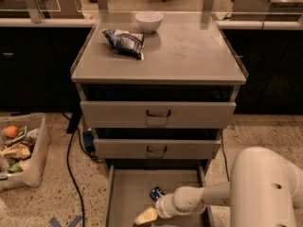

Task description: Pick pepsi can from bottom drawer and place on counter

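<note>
Bottom drawer, claw inside, pepsi can partly hidden

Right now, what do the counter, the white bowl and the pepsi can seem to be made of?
The counter: likely metal, matte grey with soft reflections and faint scuffs. The bowl: perhaps glazed ceramic, smooth white; plastic is possible. The pepsi can: probably printed aluminium, dark blue, in the bottom drawer, close to the hand.
</note>
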`<action>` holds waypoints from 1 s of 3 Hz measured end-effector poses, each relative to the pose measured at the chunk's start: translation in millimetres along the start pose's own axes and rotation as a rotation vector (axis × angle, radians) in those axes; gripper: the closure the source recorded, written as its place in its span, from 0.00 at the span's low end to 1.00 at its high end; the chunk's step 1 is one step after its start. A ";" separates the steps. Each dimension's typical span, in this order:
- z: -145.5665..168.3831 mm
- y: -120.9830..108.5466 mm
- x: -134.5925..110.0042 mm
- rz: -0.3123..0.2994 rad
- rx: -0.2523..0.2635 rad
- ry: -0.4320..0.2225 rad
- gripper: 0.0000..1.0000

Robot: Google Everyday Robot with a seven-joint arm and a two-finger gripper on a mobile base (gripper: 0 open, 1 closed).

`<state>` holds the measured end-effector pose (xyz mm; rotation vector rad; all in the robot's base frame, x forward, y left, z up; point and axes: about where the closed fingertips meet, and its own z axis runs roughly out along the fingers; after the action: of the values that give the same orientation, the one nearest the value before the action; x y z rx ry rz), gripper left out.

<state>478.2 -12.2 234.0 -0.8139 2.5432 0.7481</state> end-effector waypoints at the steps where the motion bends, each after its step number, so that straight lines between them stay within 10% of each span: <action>1: 49.6 -28.9 16.5 0.044 0.054 0.055 0.00; 3: 61.5 -37.0 12.7 0.042 0.097 0.064 0.00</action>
<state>502.2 -7.3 165.4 -0.7667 2.6383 0.6158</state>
